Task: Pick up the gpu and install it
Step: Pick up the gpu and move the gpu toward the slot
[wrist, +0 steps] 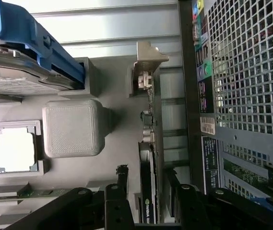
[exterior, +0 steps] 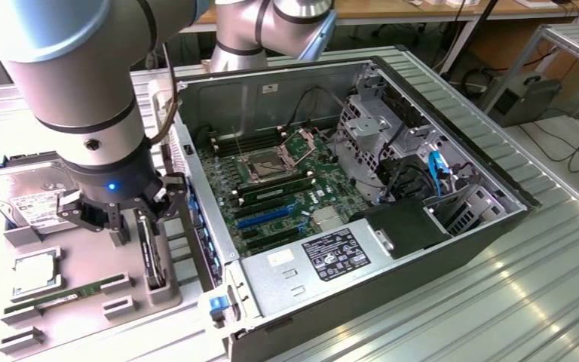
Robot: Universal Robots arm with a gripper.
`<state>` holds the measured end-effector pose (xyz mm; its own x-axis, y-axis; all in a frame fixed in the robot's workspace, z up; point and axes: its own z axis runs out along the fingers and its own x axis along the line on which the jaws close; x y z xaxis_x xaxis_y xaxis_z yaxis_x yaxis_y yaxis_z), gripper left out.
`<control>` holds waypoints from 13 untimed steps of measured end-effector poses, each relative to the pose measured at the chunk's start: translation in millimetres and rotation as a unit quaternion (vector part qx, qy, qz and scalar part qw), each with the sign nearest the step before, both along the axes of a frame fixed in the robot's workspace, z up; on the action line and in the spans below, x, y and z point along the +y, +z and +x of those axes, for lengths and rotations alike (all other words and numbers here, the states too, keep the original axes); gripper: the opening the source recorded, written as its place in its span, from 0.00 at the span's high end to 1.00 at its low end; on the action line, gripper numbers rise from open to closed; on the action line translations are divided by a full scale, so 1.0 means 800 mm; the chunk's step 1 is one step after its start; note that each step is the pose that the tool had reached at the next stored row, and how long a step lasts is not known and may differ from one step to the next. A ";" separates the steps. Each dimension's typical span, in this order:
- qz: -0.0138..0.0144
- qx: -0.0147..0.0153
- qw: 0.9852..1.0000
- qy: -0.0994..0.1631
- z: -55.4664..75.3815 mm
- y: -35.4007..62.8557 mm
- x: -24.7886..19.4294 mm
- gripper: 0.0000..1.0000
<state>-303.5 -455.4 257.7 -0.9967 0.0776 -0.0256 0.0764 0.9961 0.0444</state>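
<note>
Just now the black two-fingered gripper (exterior: 141, 222) (wrist: 146, 171) on the grey robot arm (exterior: 78, 90) hangs directly over the gpu (exterior: 151, 256) (wrist: 148, 206), a thin dark expansion card with a silver metal bracket (wrist: 148, 60) at one end. The card stands on its long edge in a slot of the pale grey plastic fixture tray (exterior: 88, 253) (wrist: 112, 81), just beside the outer wall of the open black computer tower (exterior: 451, 249) (wrist: 246, 72), on the exterior view's left of it. The claw is spread, one finger down on each side of the card. In the wrist view a strip of grey tray shows between one finger (wrist: 122, 179) and the card's face, so the claw is not pinching the card.

Elsewhere on the tray, further to the exterior view's left, lie a boxy silver hard drive with a white label (exterior: 28, 202) (wrist: 21, 76) at the far end, a square silver processor chip (exterior: 33, 268) (wrist: 14, 149) in its own pocket, and a narrow green memory stick (exterior: 63, 296) (wrist: 30, 193) nearest the camera. Inside the tower the green motherboard (exterior: 280, 188) lies exposed, with a silver power supply carrying a black label (exterior: 335, 255) at the near end. Tower and tray both rest on a ribbed metal table (exterior: 491, 309).
</note>
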 end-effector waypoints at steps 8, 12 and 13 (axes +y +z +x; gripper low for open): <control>0.002 0.000 1.000 -0.006 0.000 -0.017 0.0000 0.58; 0.002 0.000 1.000 -0.007 0.000 -0.019 0.0000 0.58; 0.002 0.000 1.000 -0.007 0.000 -0.020 0.0000 0.58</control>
